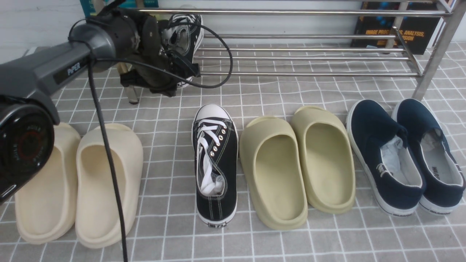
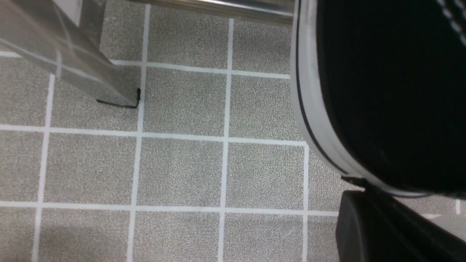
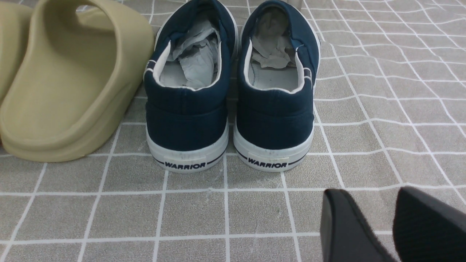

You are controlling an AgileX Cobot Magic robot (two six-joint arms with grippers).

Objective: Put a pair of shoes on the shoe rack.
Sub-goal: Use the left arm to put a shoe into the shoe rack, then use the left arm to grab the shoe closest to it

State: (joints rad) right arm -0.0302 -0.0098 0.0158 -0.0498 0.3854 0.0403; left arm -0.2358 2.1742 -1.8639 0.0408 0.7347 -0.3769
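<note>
One black sneaker (image 1: 214,163) with white laces lies on the checked floor in the middle, toe toward the shoe rack (image 1: 309,54). The other black sneaker (image 1: 185,29) is up at the rack's left end, tilted, with my left gripper (image 1: 173,60) shut on it. In the left wrist view its white sole and black side (image 2: 382,91) fill the right side above one black finger (image 2: 382,229), close to a rack leg (image 2: 72,62). Whether it rests on the bars I cannot tell. My right gripper (image 3: 371,196) is open and empty, low over the floor on the heel side of the navy shoes.
Cream slippers (image 1: 76,182) lie at the left, olive slippers (image 1: 298,163) right of the middle sneaker, navy slip-on shoes (image 1: 404,156) at the far right. A dark book (image 1: 397,25) stands behind the rack's right end. The left arm's cable (image 1: 109,163) hangs over the cream slippers.
</note>
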